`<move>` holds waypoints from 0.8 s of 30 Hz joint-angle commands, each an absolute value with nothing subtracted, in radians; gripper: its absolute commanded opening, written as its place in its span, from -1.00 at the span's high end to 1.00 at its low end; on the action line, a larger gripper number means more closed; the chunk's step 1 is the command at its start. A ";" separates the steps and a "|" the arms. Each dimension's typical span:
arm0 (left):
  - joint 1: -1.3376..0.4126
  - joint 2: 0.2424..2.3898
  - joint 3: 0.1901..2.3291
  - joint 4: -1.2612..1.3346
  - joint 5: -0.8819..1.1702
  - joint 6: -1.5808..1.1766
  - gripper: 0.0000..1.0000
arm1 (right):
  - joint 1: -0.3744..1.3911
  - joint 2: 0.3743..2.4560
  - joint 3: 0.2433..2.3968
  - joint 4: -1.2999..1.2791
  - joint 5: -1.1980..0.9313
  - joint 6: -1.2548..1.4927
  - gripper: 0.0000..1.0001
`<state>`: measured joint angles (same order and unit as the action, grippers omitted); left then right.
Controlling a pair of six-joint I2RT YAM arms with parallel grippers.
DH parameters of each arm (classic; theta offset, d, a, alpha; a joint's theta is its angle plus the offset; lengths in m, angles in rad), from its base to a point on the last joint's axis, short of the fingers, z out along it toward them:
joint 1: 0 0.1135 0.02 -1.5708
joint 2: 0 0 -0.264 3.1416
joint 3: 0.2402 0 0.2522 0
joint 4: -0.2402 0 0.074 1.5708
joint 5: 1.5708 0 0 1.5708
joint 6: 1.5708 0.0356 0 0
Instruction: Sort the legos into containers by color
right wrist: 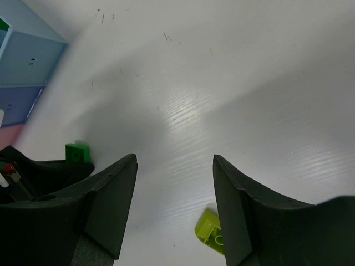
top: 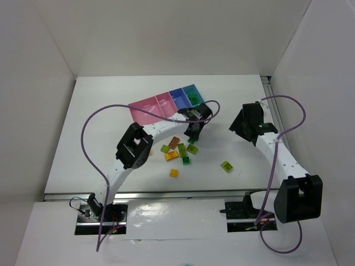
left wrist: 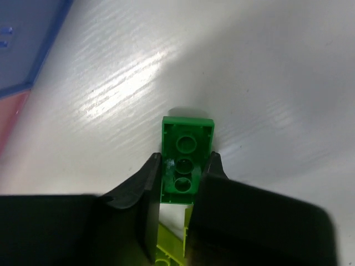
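Left gripper (left wrist: pixel 186 173) clamps the near end of a dark green glossy hard-plastic rectangular brick (left wrist: pixel 187 130), tubed underside up, on the white table (left wrist: pixel 266 83) near the joined pink-and-blue plastic bins (top: pixel 166 104). End-only grip on slick walls: may pivot or slip on lift. Lime brick (left wrist: pixel 169 246) under the fingers (left wrist: pixel 138 185) could snag. Right gripper (right wrist: pixel 175 183) gapes empty.

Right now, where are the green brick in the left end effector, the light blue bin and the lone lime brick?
green brick (left wrist: pixel 187 145), left wrist view, hollow underside.
light blue bin (top: pixel 194 87), top view, far wall.
lone lime brick (top: pixel 226 165), top view, top face.
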<state>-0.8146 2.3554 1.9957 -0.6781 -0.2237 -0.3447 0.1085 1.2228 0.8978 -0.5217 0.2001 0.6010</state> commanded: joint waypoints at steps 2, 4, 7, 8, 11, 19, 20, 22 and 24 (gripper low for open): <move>-0.815 2.251 2.035 -0.767 -0.236 -0.354 0.72 | 0.106 1.169 0.881 -0.512 0.195 0.588 -0.29; -0.815 2.195 2.048 -0.767 -0.225 -0.345 0.72 | 0.106 1.160 0.871 -0.503 0.195 0.588 -0.29; -0.783 2.172 2.111 -0.767 -0.177 -0.345 0.72 | 0.106 1.150 0.862 -0.503 0.184 0.588 -0.29; -0.773 2.172 2.129 -0.767 -0.176 -0.359 0.72 | 0.106 1.141 0.862 -0.503 0.172 0.588 -0.29; -0.740 2.172 2.203 -0.767 -0.172 -0.386 0.72 | 0.106 1.114 0.842 -0.503 0.161 0.578 -0.29; -0.652 2.281 2.311 -0.580 -0.123 -0.422 0.72 | 0.133 1.057 0.842 -0.537 0.152 0.557 -0.29; -0.631 2.304 2.321 -0.563 -0.112 -0.434 0.72 | 0.133 1.045 0.842 -0.546 0.152 0.546 -0.29; -0.614 2.324 2.330 -0.514 -0.082 -0.465 0.72 | 0.133 1.032 0.842 -0.557 0.161 0.537 -0.29; -0.600 2.353 2.330 -0.476 -0.052 -0.477 0.69 | 0.133 1.023 0.833 -0.568 0.161 0.537 -0.29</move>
<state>-0.6178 2.3001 2.3024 -0.5682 -0.1188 -0.4274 0.1265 1.0557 0.8429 -0.5365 0.1570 0.5598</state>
